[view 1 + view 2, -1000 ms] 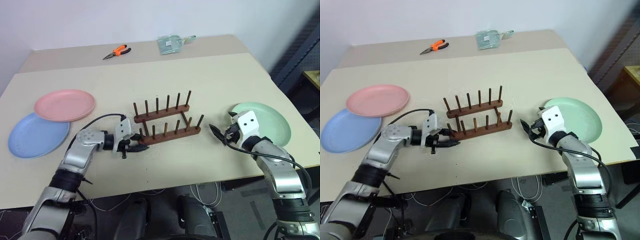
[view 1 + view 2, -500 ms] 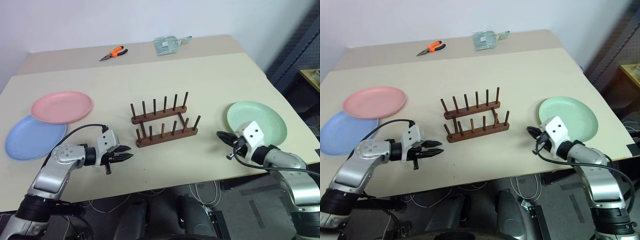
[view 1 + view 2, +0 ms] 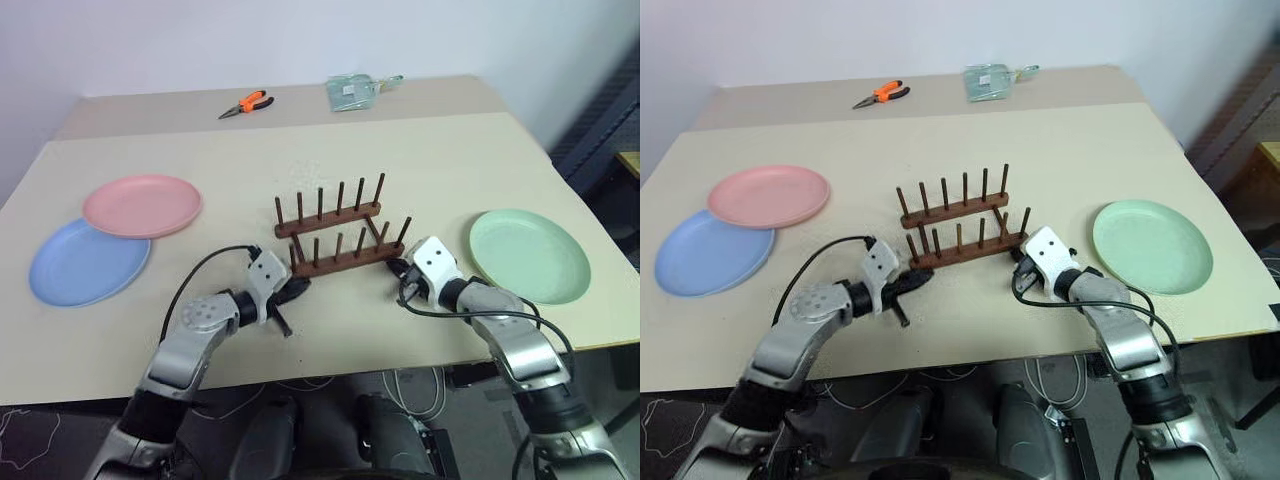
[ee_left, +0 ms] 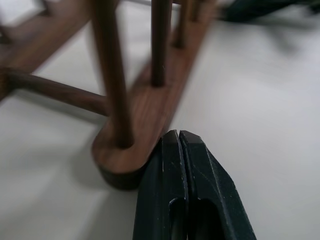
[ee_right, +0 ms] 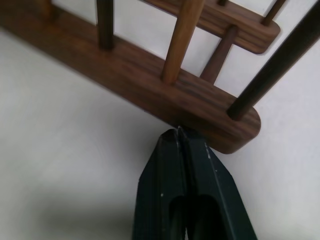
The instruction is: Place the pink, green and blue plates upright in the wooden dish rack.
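At the near middle of the beige table (image 3: pixel 450 140), the left gripper (image 3: pixel 296 288) has its two black fingers pressed together, their tips against the left end of the near base bar of the wooden dish rack (image 3: pixel 340 232); in the left wrist view the closed tips (image 4: pixel 178 145) touch the rounded end of that bar and hold nothing. The right gripper (image 3: pixel 396 268) is likewise pressed shut, its tips meeting the right end of the same near bar, as the right wrist view shows (image 5: pixel 178 134). The rack stands between the two grippers, its two rows of upright pegs empty. To the right of the rack, apart from it, the green plate (image 3: pixel 529 255) lies flat. At the left side the blue plate (image 3: pixel 82 265) lies flat with the pink plate (image 3: pixel 142 205) resting just beyond it and overlapping its far edge. At the far edge of the table lie orange-handled pliers (image 3: pixel 246 103) and, to their right, a clear packet (image 3: pixel 355 91).
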Robot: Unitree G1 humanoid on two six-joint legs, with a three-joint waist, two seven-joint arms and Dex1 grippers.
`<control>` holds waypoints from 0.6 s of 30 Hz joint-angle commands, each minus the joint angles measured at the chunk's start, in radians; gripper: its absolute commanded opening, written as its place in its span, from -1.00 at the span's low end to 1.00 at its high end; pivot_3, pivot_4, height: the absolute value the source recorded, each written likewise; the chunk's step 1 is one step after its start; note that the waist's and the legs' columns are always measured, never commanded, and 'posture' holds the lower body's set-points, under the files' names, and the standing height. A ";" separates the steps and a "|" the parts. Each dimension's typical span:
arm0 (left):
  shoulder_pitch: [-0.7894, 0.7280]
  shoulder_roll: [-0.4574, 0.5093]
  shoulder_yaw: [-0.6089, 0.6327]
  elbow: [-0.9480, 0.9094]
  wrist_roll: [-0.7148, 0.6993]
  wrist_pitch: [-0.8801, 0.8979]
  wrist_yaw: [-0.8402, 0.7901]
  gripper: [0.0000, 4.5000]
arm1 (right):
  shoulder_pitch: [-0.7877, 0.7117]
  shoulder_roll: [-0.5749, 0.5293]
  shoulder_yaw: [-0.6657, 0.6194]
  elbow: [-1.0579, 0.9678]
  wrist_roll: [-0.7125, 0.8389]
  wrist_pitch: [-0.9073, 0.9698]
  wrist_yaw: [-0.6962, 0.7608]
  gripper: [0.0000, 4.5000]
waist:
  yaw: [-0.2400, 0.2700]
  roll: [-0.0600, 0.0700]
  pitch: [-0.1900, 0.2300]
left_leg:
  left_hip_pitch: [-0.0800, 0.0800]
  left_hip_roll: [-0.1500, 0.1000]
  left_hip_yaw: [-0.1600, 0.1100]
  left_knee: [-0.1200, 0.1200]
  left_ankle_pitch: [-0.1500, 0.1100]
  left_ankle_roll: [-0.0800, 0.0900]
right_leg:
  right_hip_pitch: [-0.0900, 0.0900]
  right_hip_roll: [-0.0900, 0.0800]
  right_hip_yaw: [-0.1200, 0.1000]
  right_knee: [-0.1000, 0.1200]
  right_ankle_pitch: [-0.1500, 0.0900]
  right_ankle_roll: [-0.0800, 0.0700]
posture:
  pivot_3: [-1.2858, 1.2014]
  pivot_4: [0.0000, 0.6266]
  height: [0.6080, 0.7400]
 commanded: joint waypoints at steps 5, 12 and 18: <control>-0.043 -0.026 0.069 0.180 0.054 -0.025 0.154 -0.99 | -0.098 0.055 0.020 0.147 -0.062 -0.078 -0.040 -1.00 | -0.019 -0.001 -0.003 | 0.001 0.001 0.000 -0.001 0.000 0.000 | 0.000 0.001 0.000 0.001 0.002 0.003 | 0.03 -0.52 0.98; -0.042 -0.018 0.071 0.188 0.045 -0.046 0.158 -0.99 | -0.138 0.072 0.010 0.181 -0.057 -0.097 -0.022 -1.00 | -0.023 0.000 -0.006 | 0.002 0.001 0.000 -0.001 0.000 0.000 | 0.000 0.001 0.000 0.002 0.002 0.003 | 0.03 -0.52 0.98; 0.025 0.033 0.225 0.034 -0.116 0.013 0.088 -0.19 | -0.072 0.023 -0.030 -0.052 0.078 -0.032 0.129 0.02 | -0.029 0.000 -0.006 | 0.002 0.001 0.000 -0.003 0.000 0.000 | -0.002 0.002 0.000 0.002 0.002 0.004 | 0.03 -0.52 0.98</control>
